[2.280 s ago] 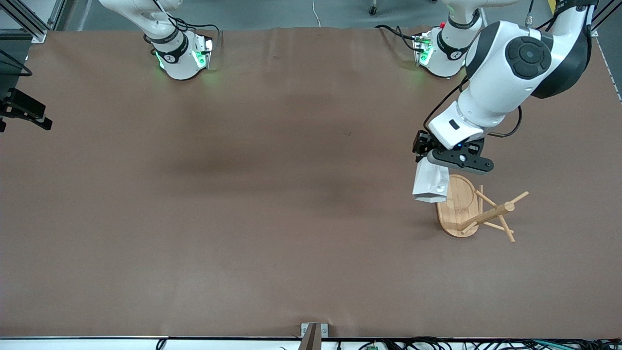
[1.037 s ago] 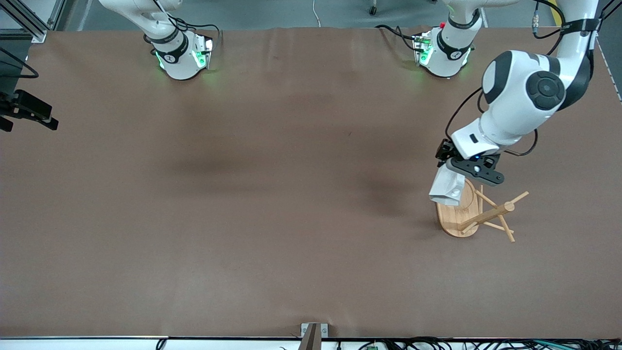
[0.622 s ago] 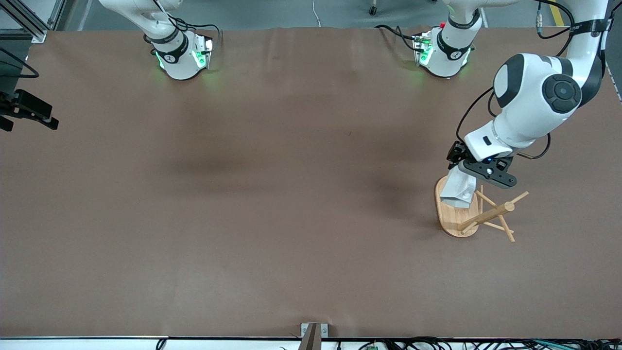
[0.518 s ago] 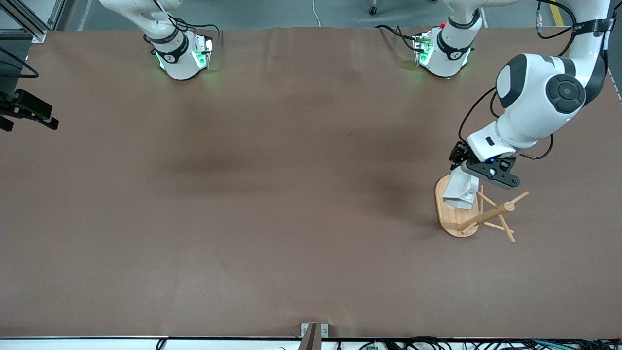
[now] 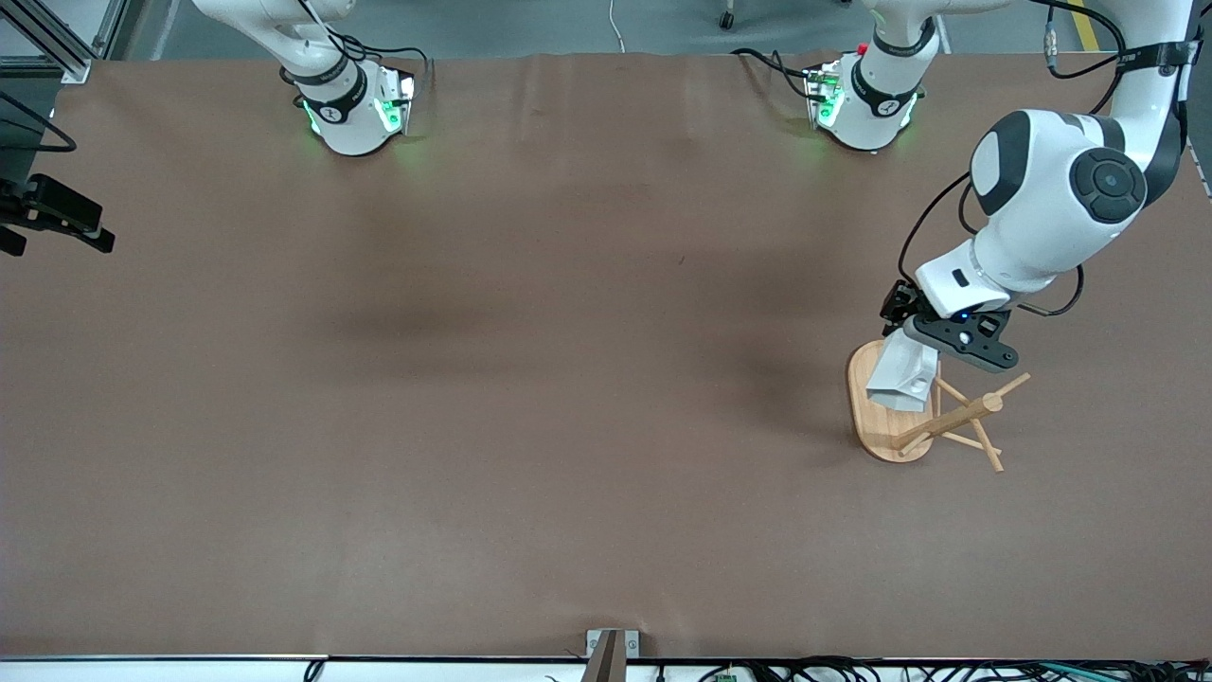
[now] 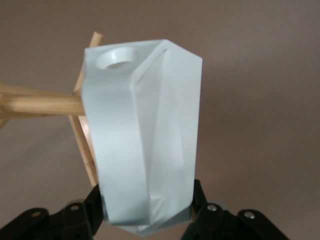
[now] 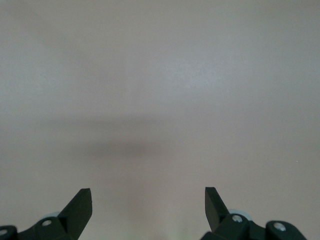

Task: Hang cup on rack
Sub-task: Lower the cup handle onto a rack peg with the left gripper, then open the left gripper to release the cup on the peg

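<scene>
My left gripper (image 5: 911, 343) is shut on the white faceted cup (image 5: 901, 377) and holds it over the oval base of the bamboo rack (image 5: 881, 431), close to the rack's pegs (image 5: 975, 407). In the left wrist view the cup (image 6: 150, 140) fills the middle between the black fingers (image 6: 200, 200). Its blocky handle with the round hole (image 6: 119, 57) sits beside a peg (image 6: 45, 104) that ends against the handle's side. My right gripper (image 7: 147, 200) is open and empty over bare table; its black fingers show at the far left edge of the front view.
The rack stands toward the left arm's end of the table, its post (image 5: 947, 421) leaning toward the front camera in that view. The brown table (image 5: 530, 379) spreads wide around it. Both arm bases (image 5: 355, 104) stand along the top edge.
My left gripper has carried the cup from beside the rack's base to over it, toward the left arm's end and closer to the pegs. The right arm has not moved.
</scene>
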Robot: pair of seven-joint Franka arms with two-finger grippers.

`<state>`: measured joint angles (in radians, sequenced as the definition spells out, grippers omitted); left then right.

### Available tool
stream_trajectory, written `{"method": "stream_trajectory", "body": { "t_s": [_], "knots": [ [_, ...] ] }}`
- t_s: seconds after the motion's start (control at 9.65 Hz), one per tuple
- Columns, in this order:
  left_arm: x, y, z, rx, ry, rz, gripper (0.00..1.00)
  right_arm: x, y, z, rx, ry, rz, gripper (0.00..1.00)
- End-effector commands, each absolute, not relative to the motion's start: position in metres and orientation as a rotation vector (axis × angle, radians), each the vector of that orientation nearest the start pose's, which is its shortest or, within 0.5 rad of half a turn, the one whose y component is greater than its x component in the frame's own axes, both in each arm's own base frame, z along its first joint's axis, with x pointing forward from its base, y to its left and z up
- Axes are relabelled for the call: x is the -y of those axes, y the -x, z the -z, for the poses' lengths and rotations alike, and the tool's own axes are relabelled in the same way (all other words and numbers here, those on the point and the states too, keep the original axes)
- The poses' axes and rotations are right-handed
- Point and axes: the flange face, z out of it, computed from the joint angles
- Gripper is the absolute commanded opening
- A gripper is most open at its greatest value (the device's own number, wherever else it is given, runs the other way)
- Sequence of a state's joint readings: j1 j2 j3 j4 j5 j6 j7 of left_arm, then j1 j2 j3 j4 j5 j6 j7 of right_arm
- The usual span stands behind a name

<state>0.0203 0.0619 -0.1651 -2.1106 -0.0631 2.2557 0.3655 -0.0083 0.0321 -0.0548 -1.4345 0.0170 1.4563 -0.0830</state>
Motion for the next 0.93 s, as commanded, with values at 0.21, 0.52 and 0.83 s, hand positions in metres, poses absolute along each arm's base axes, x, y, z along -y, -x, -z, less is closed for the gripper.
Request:
{"method": "stream_trajectory", "body": {
  "t_s": [0.21, 0.52, 0.83],
  "knots": [
    [0.065, -0.562, -0.373, -0.775, 3.111, 0.135, 0.35, 0.03, -0.543, -0.662, 0.019, 3.13, -0.021, 0.99],
    [0.053, -0.565, -0.37, -0.732, 3.143, 0.147, 0.81, 0.033, -0.543, -0.662, 0.023, 3.13, -0.023, 0.99],
    [0.055, -0.572, -0.383, -0.728, 3.146, 0.191, 1.0, 0.035, -0.543, -0.662, 0.019, 3.13, -0.023, 0.99]
  ]
}}
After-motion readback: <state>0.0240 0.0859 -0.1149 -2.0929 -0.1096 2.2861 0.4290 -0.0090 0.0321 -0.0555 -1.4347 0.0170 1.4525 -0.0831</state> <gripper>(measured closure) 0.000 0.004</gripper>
